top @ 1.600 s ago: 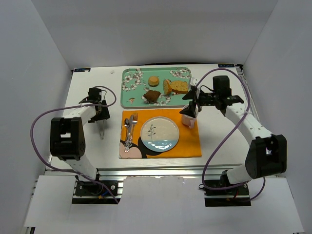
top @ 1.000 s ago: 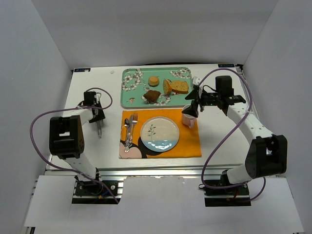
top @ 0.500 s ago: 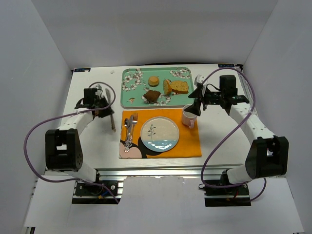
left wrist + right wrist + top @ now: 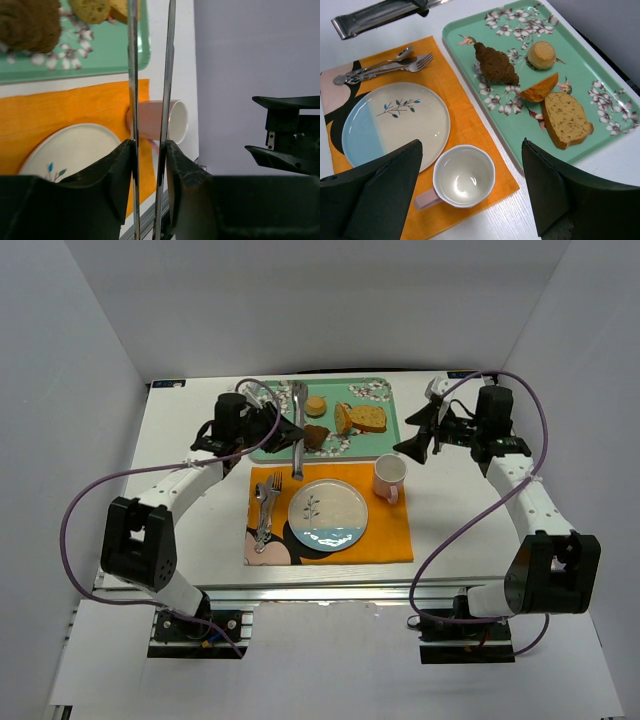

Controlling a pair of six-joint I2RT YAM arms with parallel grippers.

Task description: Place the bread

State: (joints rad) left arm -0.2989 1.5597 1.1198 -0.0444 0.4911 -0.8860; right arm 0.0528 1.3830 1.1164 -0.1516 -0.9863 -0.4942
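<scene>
The bread [image 4: 369, 418] [image 4: 566, 119], a golden-tan slice with a darker crust, lies flat at the right end of the green floral tray [image 4: 270, 405] [image 4: 600, 65]. My left gripper [image 4: 280, 428] [image 4: 149, 145] hovers over the tray's left half, shut on metal tongs [image 4: 296, 430] [image 4: 132, 75]. The tongs point toward the far side, well left of the bread. My right gripper [image 4: 418, 432] [image 4: 470, 195] hangs open and empty off the tray's right edge, above the pink mug [image 4: 389, 476] [image 4: 464, 176].
On the tray also lie a dark brown chunk [image 4: 314, 435] [image 4: 495, 63], a narrow yellowish slice [image 4: 344, 419] [image 4: 538, 89] and a small round bun [image 4: 315, 405] [image 4: 541, 54]. An orange placemat [image 4: 385, 535] holds a plate [image 4: 328, 515] [image 4: 395, 120], with a fork and a spoon [image 4: 265, 502] beside it.
The left arm swung from the table's left side over to the tray, carrying the tongs. The right gripper drew back up and to the right, leaving the mug standing on the placemat.
</scene>
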